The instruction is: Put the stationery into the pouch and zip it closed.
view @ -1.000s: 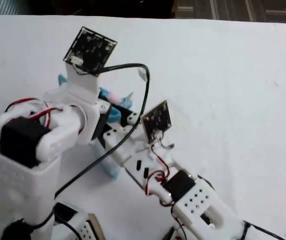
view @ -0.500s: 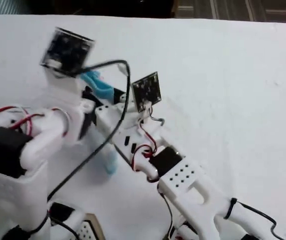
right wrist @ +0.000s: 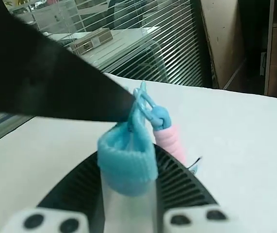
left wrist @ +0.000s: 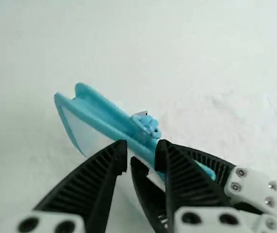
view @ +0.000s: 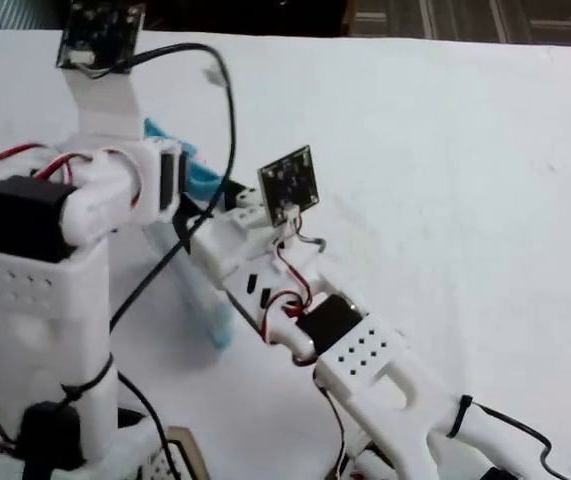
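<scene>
Blue pouch (left wrist: 99, 119) hangs between your two arms over the white table (view: 445, 150). Your right gripper (right wrist: 128, 167) clamps one end of it. Your left gripper (left wrist: 141, 153) stands narrowly parted at the zip edge.

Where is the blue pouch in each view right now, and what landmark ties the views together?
High view: the pouch shows between the two arms, left of centre.
Left wrist view: the pouch lies just ahead of the left gripper, against the white table.
Right wrist view: its end sits clamped in the right gripper.
Shared landmark: the zip pull, seen in both wrist views.
</scene>
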Available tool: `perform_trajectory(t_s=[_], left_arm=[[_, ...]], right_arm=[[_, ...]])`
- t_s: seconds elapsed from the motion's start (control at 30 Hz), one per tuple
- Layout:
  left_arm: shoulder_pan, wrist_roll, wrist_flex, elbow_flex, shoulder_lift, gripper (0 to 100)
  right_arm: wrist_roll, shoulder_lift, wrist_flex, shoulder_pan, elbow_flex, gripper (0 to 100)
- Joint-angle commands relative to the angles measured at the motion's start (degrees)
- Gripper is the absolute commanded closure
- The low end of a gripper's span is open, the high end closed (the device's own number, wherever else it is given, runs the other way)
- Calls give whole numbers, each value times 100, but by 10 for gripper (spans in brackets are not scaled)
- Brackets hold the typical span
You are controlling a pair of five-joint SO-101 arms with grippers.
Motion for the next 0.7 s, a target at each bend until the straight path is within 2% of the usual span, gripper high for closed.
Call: perform_trajectory(t_s=[0.0,0.27,0.5,0.67], left_arm=[[193,26,70,-426,193,867],[158,-88,44,-479,492,834],[-510,132,-18,-479,738,836],[-554,132,-18,-479,888,838]], right_arm=[[105,303,31,-92,97,981],[123,303,31,-92,97,981],[123,303,31,-92,88,981],[123,303,31,-92,88,981]])
